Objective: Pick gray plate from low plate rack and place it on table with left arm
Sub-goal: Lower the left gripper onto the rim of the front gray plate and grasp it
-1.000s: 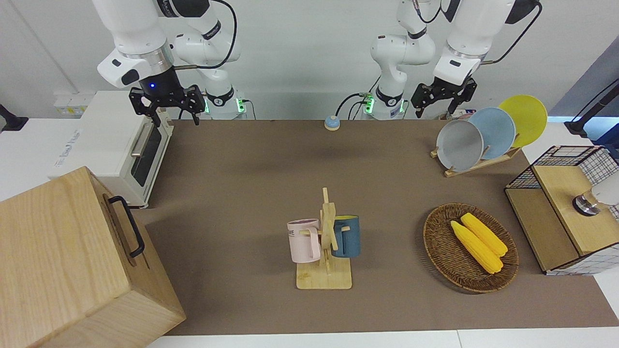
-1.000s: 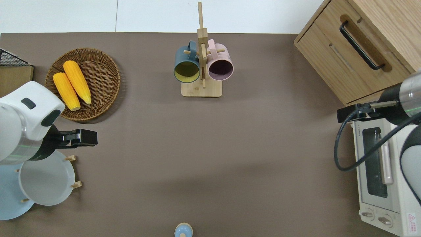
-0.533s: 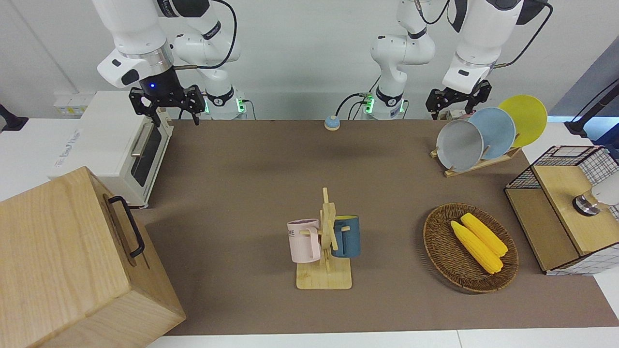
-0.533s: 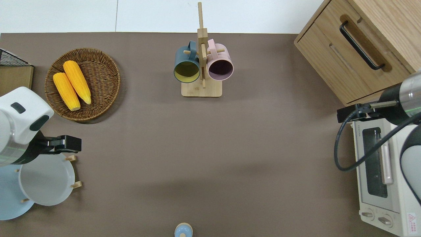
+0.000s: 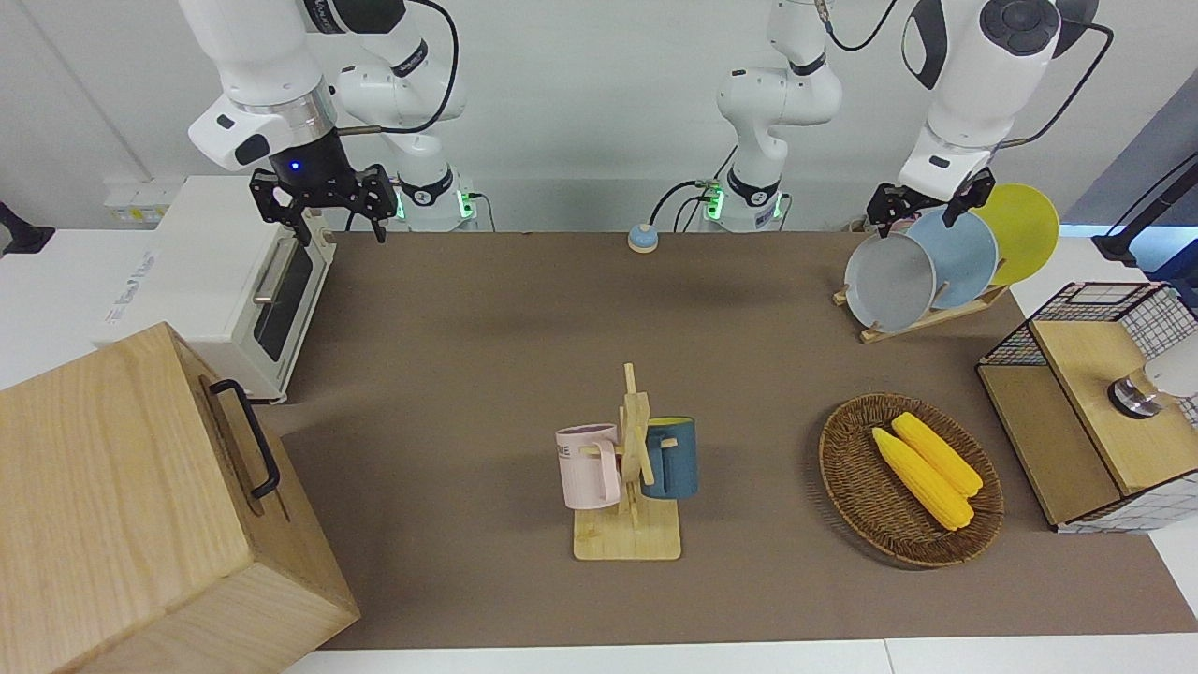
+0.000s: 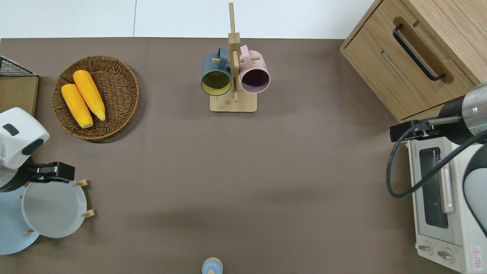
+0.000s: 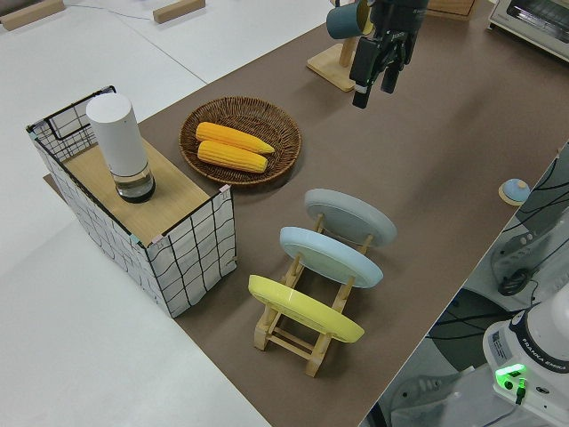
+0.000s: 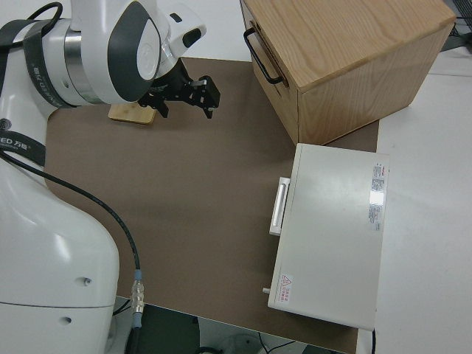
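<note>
Brown table (image 5: 468,356) with rack (image 5: 922,318), basket (image 5: 910,479)

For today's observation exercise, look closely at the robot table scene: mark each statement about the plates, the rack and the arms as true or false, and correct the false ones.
1. The gray plate stands in the low plate rack. True.
2. The left end effector holds the gray plate clear of the rack. False: it hangs above the plates, holding nothing.
3. The rack holds three plates: gray, light blue and yellow. True.
4. The basket holds three corn cobs. False: it holds two.
5. Two mugs hang on the upright wooden mug stand. True.
6. The right arm is reaching into the basket. False: it is parked.
</note>
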Motion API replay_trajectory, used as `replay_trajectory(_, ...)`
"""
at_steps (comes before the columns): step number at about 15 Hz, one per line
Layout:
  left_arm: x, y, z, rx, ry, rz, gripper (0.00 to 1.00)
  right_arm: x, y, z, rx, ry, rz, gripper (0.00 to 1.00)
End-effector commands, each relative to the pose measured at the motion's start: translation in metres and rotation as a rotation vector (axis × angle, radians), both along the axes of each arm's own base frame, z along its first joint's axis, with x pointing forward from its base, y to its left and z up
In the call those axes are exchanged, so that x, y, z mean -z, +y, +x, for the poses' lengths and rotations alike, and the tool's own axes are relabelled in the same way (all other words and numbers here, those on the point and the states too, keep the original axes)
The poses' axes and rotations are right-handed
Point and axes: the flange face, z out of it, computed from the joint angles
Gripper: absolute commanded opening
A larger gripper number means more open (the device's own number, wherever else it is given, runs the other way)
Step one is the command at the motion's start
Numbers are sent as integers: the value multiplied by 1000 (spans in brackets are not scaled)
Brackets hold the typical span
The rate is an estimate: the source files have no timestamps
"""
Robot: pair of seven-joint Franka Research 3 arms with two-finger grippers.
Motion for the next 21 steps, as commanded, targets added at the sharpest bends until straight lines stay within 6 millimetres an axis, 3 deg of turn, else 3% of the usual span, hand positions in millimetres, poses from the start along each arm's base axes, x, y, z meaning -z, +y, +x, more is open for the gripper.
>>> replay_trajectory(1, 19, 7, -4, 60, 13, 71, 1000, -3, -2, 1, 17, 5, -2, 983)
replay_trajectory(5, 47, 10, -5, 121, 30, 105, 1000, -3, -2, 1, 15, 4, -1, 983)
replay_trajectory(7, 61, 26, -6, 125, 27, 100, 1000, -3, -2, 1, 15, 4, -1, 983)
replay_trajectory(10, 77, 68, -9, 140, 26, 69, 1000, -3, -2, 1, 15, 5, -2, 983)
replay_trajectory(12, 95, 85, -14, 134, 29, 55, 1000, -3, -2, 1, 15, 5, -2, 983)
replay_trajectory(21, 148, 101, -26, 105, 18, -6, 1000, -3, -2, 1, 15, 4, -1, 983)
